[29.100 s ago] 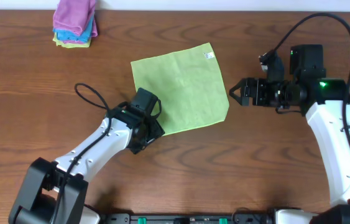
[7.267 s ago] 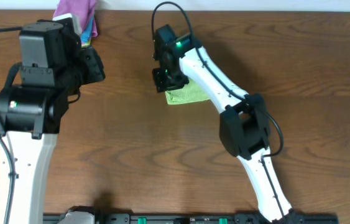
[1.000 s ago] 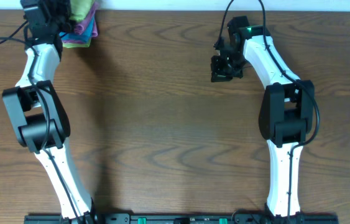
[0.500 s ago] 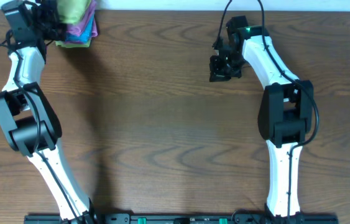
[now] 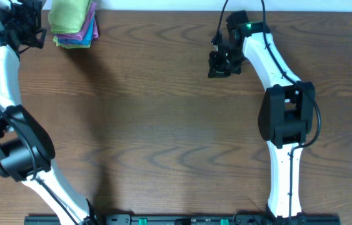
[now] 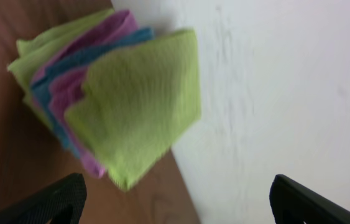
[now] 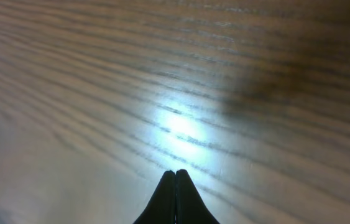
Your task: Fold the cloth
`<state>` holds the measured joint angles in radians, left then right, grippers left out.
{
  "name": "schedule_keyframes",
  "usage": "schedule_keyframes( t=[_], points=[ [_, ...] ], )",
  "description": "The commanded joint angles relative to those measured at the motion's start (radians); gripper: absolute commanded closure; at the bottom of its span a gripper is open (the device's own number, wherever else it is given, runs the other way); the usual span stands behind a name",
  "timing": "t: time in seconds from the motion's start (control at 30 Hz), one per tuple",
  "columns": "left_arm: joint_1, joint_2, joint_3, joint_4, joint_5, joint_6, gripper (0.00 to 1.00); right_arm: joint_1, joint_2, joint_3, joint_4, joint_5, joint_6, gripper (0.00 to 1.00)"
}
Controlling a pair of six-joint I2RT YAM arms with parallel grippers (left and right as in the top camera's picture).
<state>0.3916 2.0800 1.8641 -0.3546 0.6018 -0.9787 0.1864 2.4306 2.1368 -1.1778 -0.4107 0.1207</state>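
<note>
Cloth (image 6: 134, 106) tops stack (image 6: 69, 87) at table (image 5: 163, 125) edge; left tool (image 6: 175, 199) spread, clear.

This looks like a robotics lab bench, not a home or a shop. Two white-and-black robot arms, the left arm (image 5: 4, 87) and the right arm (image 5: 282, 81), rise from a black mounting rail (image 5: 176, 220) at the near edge of a wood-grain counter (image 5: 163, 137) (a green status light (image 5: 249, 26) glows on the right one, under a looping black cable (image 5: 226, 14)). A plain white wall (image 6: 286, 93) backs the counter's far edge. At the counter's far left corner sits a pile of folded cloths (image 5: 79, 39), with the lime-green cloth (image 5: 69, 14) on top.
</note>
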Motion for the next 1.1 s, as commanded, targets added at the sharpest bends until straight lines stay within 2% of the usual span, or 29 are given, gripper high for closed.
schedule_keyframes(
  t=[0.0,0.07,0.17,0.27,0.37,0.47,0.73,0.93,1.07],
  points=[
    [0.002,-0.067,0.009,-0.100,0.011,0.163,0.05,-0.004,0.002,0.090,-0.052,-0.016,-0.052,0.98],
    [0.002,-0.125,0.009,-0.200,-0.009,0.275,0.05,-0.015,0.000,0.174,-0.136,-0.005,-0.099,0.96],
    [0.000,-0.233,0.009,-0.359,-0.076,0.448,0.05,-0.029,-0.003,0.305,-0.268,0.031,-0.141,0.66],
    [-0.006,-0.337,0.009,-0.508,-0.164,0.604,0.05,-0.037,-0.004,0.426,-0.372,0.042,-0.164,0.53],
    [-0.009,-0.429,0.009,-0.615,-0.187,0.706,0.05,-0.038,-0.006,0.539,-0.461,0.051,-0.179,0.45],
    [-0.009,-0.506,0.009,-0.715,-0.188,0.792,0.05,-0.032,-0.034,0.612,-0.521,0.091,-0.182,0.43],
    [-0.062,-0.713,-0.011,-0.742,-0.161,0.796,0.05,0.003,-0.310,0.612,-0.520,0.186,-0.182,0.32],
    [-0.177,-0.824,-0.011,-0.759,-0.177,0.799,0.05,0.004,-0.542,0.594,-0.520,0.228,-0.177,0.24],
    [-0.262,-0.869,-0.011,-0.791,-0.250,0.800,0.05,0.004,-0.698,0.506,-0.520,0.251,-0.177,0.17]
  ],
)
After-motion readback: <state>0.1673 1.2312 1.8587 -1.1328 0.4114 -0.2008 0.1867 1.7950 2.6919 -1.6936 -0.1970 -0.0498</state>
